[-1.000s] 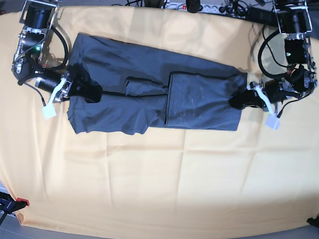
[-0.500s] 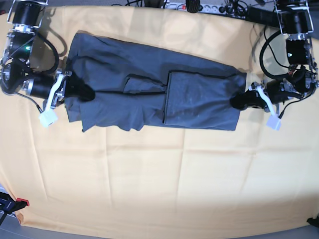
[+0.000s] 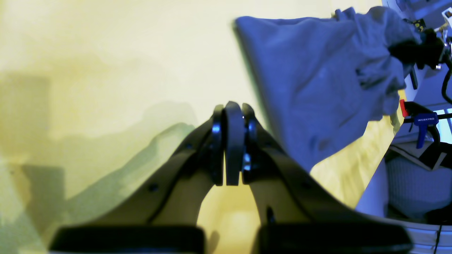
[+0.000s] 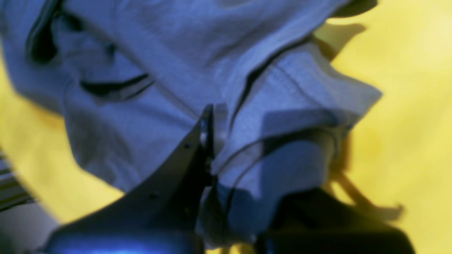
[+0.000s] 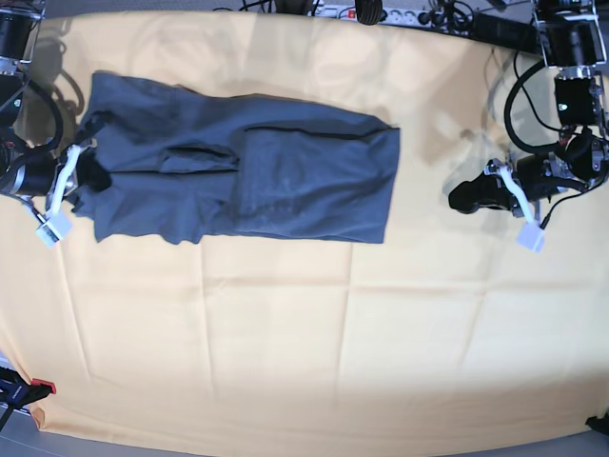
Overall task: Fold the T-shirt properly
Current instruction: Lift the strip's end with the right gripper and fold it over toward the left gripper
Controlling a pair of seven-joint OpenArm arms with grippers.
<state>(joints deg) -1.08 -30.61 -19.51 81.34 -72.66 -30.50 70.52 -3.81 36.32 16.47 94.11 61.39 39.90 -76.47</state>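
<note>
The dark slate-blue T-shirt [image 5: 257, 171] lies as a long folded band across the back left of the yellow-orange cloth [image 5: 304, 333]. At the band's left end my right gripper [image 5: 90, 176] is shut on the fabric. The right wrist view shows the same grip, the right gripper [image 4: 215, 137] pinching a bunched fold of the T-shirt [image 4: 148, 63]. My left gripper [image 5: 459, 197] is shut on nothing, a short gap to the right of the shirt's straight right edge. In the left wrist view the left gripper [image 3: 229, 141] has its pads pressed together over bare cloth, with the T-shirt [image 3: 317, 88] ahead and to the right.
A power strip and cables [image 5: 381, 11] run along the table's back edge. A red-and-black clamp [image 5: 24, 390] sits at the front left corner. Past the table's edge in the left wrist view are a blue clamp [image 3: 423, 120] and a white basket [image 3: 413, 187].
My right gripper shut on the shirt's left end and dragged the whole shirt to the left. The shirt's right edge slid away from my left gripper, which stayed in place.
</note>
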